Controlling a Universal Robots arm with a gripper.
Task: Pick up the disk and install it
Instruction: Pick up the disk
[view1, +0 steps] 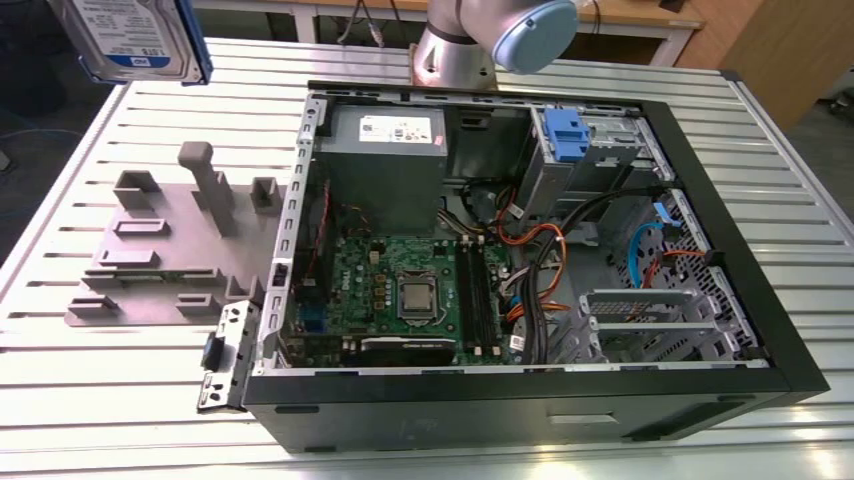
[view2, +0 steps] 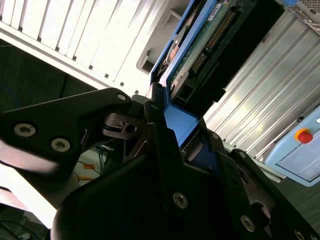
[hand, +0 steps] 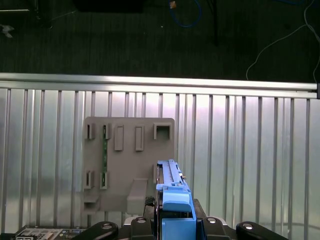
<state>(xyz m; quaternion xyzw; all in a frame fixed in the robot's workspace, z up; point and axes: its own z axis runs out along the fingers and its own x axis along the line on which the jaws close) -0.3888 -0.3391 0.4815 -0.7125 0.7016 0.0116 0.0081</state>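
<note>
Exterior view shows disk with blue-and-white label.

An open black computer case lies on its side on the slatted aluminium desk. In the exterior view its green motherboard carries a bare processor near the middle. The grey power supply sits at twelve o'clock of the board, a blue plastic latch at two o'clock and orange cables at three o'clock. A grey fixture plate with upright posts lies at nine o'clock of the case, just beside it.
</note>
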